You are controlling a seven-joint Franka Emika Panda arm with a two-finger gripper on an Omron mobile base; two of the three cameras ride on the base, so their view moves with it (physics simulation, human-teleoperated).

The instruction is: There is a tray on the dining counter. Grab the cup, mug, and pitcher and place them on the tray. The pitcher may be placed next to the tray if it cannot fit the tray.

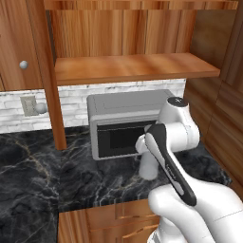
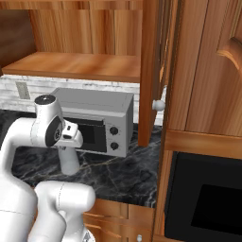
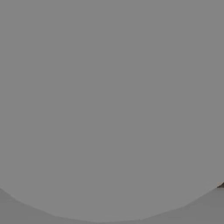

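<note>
While the pitcher (image 1: 148,167) stands under the hand | fingers' state: cannot tell

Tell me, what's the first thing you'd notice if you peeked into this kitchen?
The big white robot arm stands out first, rising in front of the black marble counter. Right behind it a grey microwave sits on that counter against the white brick wall, under a wooden shelf. A pale grey pitcher stands in front of the microwave, just below the arm's wrist.
</note>
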